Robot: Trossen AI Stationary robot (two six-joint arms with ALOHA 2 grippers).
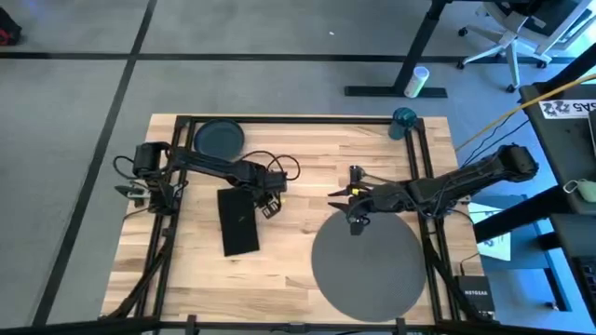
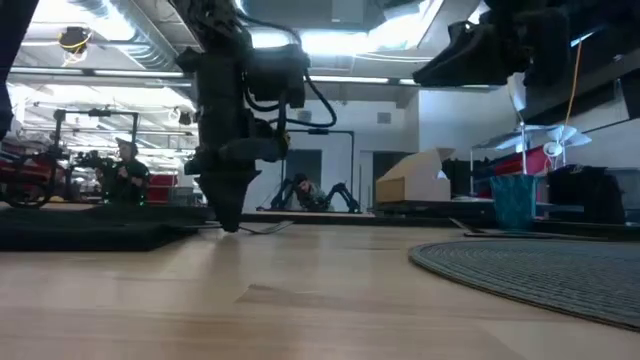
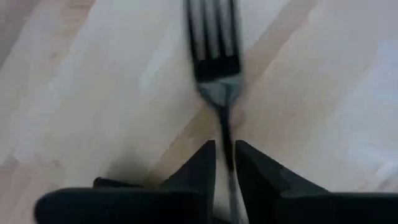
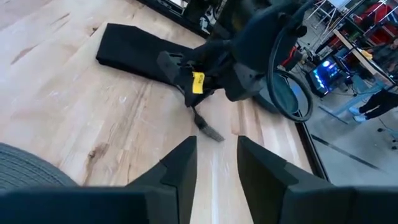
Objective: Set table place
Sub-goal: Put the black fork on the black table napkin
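Fork (image 3: 214, 62) handle sits pinched between the left gripper's (image 3: 224, 158) nearly closed fingers; thin, stiff, slick steel, best held mid-handle. Right gripper (image 4: 214, 155) hovers open, empty.

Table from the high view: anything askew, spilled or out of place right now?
No spill or damage. The placemat sits just inside the table's near edge, and the napkin lies slightly skewed. The plate and cup sit at the far corners. The left gripper holds the fork.
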